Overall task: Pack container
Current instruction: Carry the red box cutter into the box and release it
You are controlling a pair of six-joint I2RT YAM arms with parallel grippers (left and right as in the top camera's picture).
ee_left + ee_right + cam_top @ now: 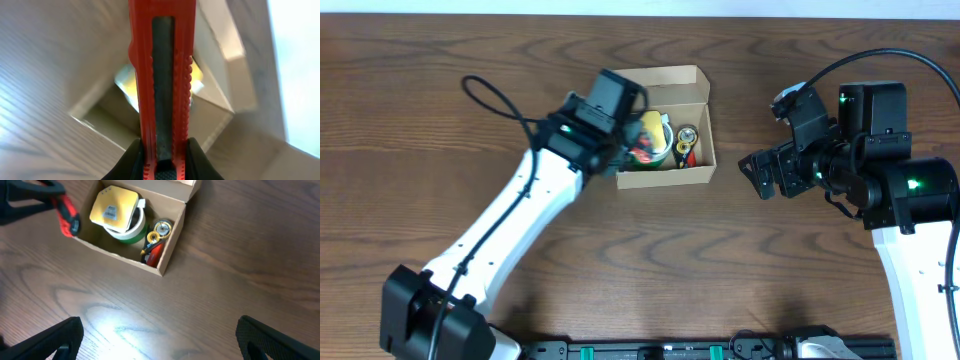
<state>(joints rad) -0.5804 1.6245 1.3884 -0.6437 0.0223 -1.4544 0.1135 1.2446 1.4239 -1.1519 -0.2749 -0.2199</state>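
The tan cardboard container [698, 158] stands open at the table's middle, flap lid at its far side. Inside are a yellow-topped tape roll [660, 137], a small round gold thing [688, 135] and a red-and-yellow tool [684, 154]. My left gripper [632, 140] is shut on a red utility knife [161, 85] and holds it over the box's left part; the knife also shows in the right wrist view [67, 215]. My right gripper [758, 175] is open and empty, to the right of the box [167, 250], over bare wood [160, 335].
The dark wood table [440, 80] surrounds the box. A black cable [495, 98] loops off the left arm. The right arm's body [880, 160] stands at the right.
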